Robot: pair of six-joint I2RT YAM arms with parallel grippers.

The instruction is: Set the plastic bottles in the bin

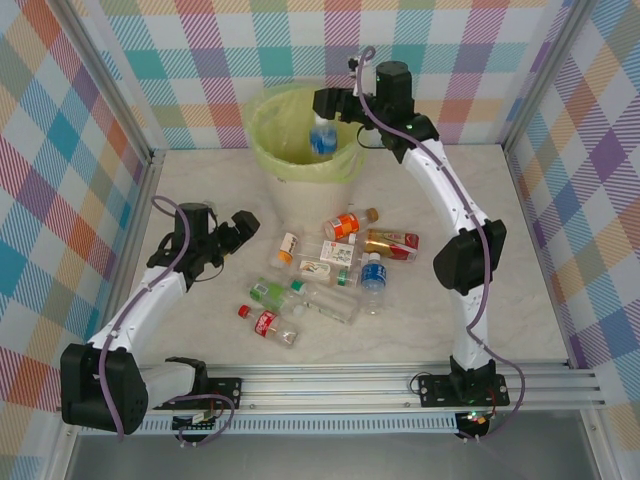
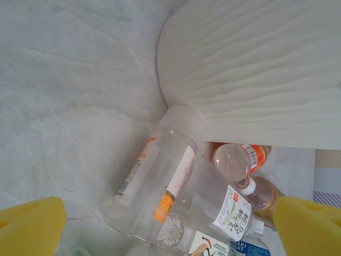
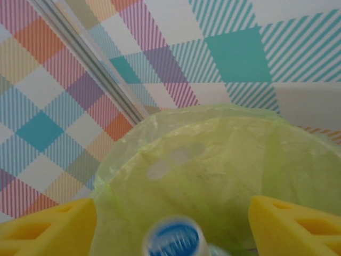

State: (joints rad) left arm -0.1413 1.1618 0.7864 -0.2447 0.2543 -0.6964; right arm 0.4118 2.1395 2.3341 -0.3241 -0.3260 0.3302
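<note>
My right fingers [image 3: 48,229] hang released over the bin [image 1: 268,135], with a blue-capped bottle [image 3: 173,240] between them, touching neither. My left fingers [image 2: 29,226] are spread wide near the other bottles [image 1: 330,270] lying on the table [image 1: 480,330].

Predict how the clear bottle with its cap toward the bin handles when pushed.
Bottle lies on its side: likely rolls. Looks empty and see-through: probably light, walls may dent. Other bottles crowd its base, so a push may jostle them.
</note>
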